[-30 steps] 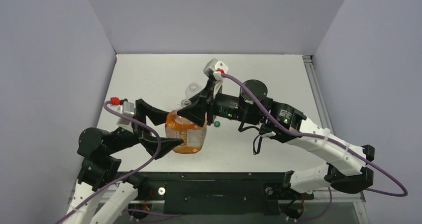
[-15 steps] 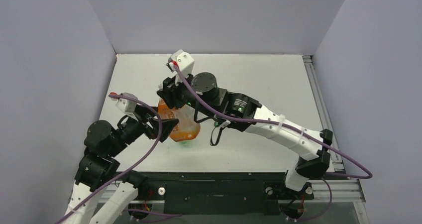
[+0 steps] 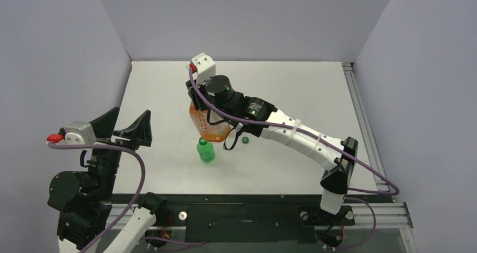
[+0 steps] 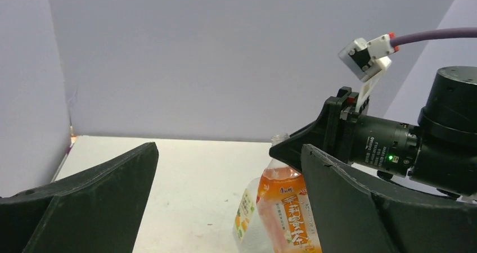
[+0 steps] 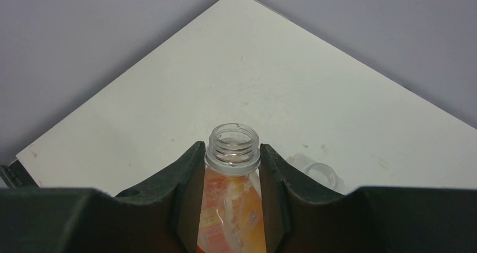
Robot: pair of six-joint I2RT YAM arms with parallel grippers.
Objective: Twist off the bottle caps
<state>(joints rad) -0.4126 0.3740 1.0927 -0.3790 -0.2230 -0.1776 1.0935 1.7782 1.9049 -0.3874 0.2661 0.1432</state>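
My right gripper (image 5: 233, 168) is shut on the neck of the orange bottle (image 5: 230, 208), whose mouth is open with no cap on it. From above, that gripper (image 3: 197, 105) sits over the orange bottle (image 3: 209, 125) at mid-table. The clear bottle with white label (image 4: 249, 211) stands just behind the orange bottle (image 4: 287, 208); its open mouth (image 5: 318, 174) shows too. The green bottle (image 3: 206, 151) stands in front. A green cap (image 3: 245, 140) lies on the table to its right. My left gripper (image 3: 126, 127) is open and empty, well left of the bottles. The white caps are not in view.
The white table (image 3: 292, 90) is closed in by grey walls at the left, back and right. The right arm (image 3: 304, 138) stretches diagonally across the table's right half. A metal rail (image 3: 360, 118) runs along the right edge.
My left gripper has pulled back from the orange bottle to the left. My right gripper has come down and now holds that bottle's neck. The green bottle now shows.
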